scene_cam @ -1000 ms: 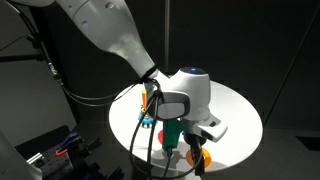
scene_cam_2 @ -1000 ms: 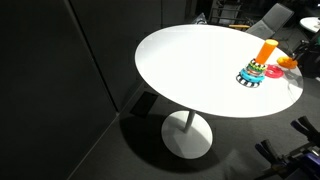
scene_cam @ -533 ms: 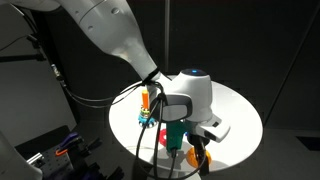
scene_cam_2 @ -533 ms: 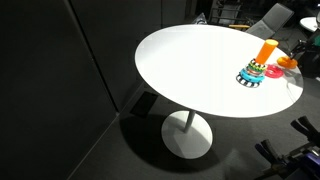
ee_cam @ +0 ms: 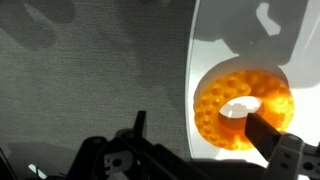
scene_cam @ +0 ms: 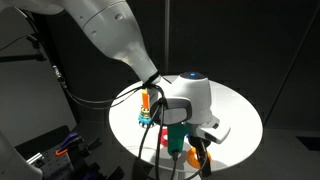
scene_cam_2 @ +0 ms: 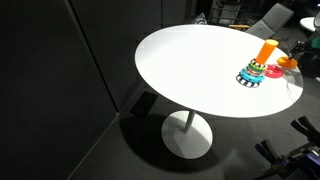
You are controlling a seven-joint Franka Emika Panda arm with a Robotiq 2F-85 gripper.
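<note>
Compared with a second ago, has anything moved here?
Barely. The arm shifted a touch, its jaws still at the orange ring by the table's edge. Nothing was grabbed or released. The ring stacker and the white table stayed put.

Round white surface (scene_cam_2: 190, 60) resting on single white pedestal foot (scene_cam_2: 187, 136), foot standing on dark floor (scene_cam_2: 60, 150). Multicoloured ring-stacking toy with orange peg (scene_cam_2: 254, 68) standing upright on surface, close to rim. Orange knobbly plastic ring (ee_cam: 243, 108) lying flat near it, wrist view showing ring sitting just inside surface's edge.
</note>
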